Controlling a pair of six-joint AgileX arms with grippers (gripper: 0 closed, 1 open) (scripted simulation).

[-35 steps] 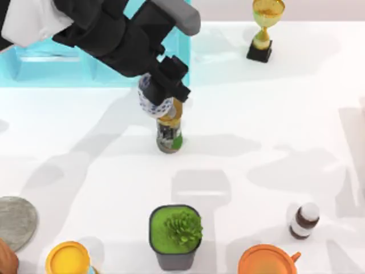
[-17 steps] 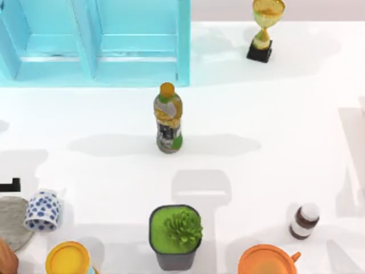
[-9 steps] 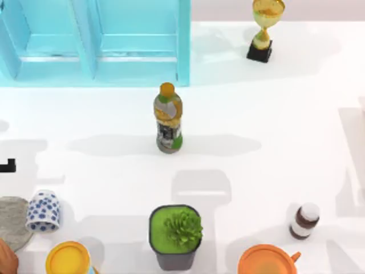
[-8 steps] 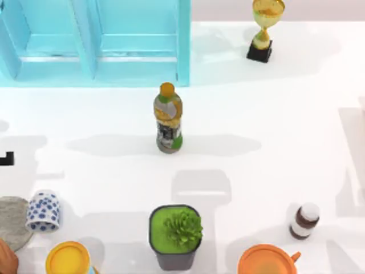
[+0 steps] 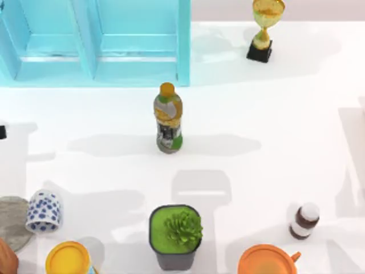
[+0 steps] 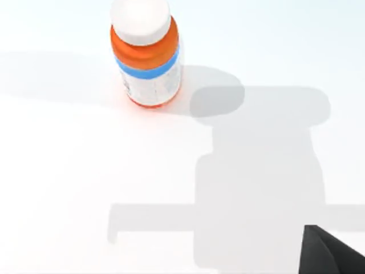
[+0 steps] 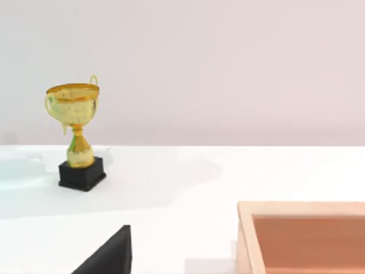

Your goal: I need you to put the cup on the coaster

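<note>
While the cup [image 5: 43,211], white ceramic dotted with blue, lies on its side at the table's [image 5: 268,125] left edge, it touches the rim of the flat, stone-grey coaster [image 5: 12,221], and what is inside it I cannot tell. Nearby, a dark square pot [image 5: 175,237] holds a spiky green succulent, and an orange-topped bottle [image 5: 168,118] stands mid-table. Left gripper [image 5: 2,132] is a dark sliver at the left edge, fingers impossible to read.

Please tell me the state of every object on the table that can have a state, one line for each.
cup: on its side, at the coaster's right edge, free
coaster: flat, mostly uncovered
bottle: upright, capped
trophy: upright
small brown bottle: upright, capped
potted plant: upright
orange bottle: upright, capped
</note>
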